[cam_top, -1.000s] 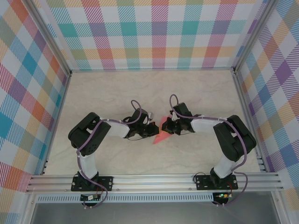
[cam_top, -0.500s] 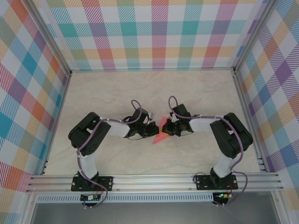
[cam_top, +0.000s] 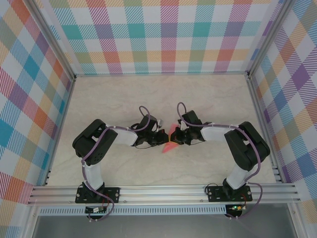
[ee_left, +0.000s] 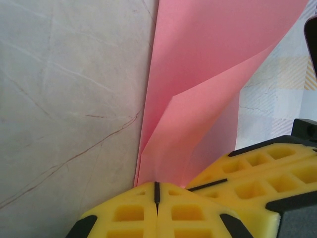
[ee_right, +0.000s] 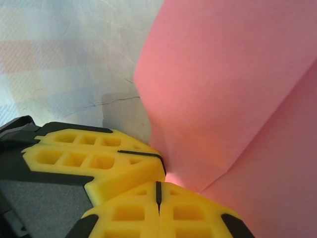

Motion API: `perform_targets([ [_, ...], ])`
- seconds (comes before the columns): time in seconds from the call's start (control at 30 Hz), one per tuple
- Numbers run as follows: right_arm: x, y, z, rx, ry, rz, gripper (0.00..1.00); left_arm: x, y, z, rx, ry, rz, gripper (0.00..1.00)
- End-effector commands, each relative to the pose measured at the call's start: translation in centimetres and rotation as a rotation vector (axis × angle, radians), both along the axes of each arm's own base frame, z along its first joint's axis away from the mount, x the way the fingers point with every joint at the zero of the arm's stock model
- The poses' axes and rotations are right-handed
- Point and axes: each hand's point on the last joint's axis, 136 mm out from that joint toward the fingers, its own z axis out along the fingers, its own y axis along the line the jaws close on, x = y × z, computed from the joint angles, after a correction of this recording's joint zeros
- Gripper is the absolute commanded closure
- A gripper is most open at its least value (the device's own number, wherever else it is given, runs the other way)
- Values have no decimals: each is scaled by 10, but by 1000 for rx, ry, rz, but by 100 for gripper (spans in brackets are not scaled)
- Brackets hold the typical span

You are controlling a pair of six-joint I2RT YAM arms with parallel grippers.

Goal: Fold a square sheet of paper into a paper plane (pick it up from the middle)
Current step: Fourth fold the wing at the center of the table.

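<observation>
Item under inspection: the square sheet of paper, salmon-pink and already partly folded, standing off the table at mid-depth between the two arms. The left gripper has its yellow fingers pressed together with no gap, and the paper rises straight out of their tips, so it is judged clamped on a folded edge. The right gripper is likewise closed tight, the sheet emerging at its fingertips, and is judged pinched on the same piece. The two grippers sit just beside one another, nearly touching. Handling assessment: the sheet is very light and thin, with no stiffness of its own. It bows in a soft curve above the fingers and shows one sharp crease. It will crumple or tear if the grippers pull apart or twist against each other, and it may slip from smooth pads. The best hold is judged to be on a creased, doubled edge close to the centre ridge, where the layers give some body. Surface: pale marbled tabletop, flat and matt, with fine dark veining and nothing else lying on it. Enclosure: plaid walls on three sides, an aluminium rail along the near edge carrying both bases, and ample room all round the work.
</observation>
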Motion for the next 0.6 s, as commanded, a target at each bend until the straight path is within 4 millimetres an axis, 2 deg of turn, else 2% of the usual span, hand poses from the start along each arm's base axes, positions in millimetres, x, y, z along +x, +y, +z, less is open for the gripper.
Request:
perform_targets([
  [0.0, -7, 4, -9, -1, 34, 44, 99, -30, 53, -79, 280, 164, 57, 100],
  [0.1, -7, -1, -20, -45, 56, 34, 99, -30, 54, -80, 284, 166, 59, 100],
  [0.2, -8, -6, -22, -78, 54, 29, 99, -32, 55, -80, 288, 169, 58, 100],
  [0.47, 13, -3, 10, -24, -54, 6, 99, -33, 55, -79, 292, 167, 48, 100],
  [0.57, 19, 0, 5, -24, -46, 9, 99, -33, 56, -80, 294, 169, 45, 100],
])
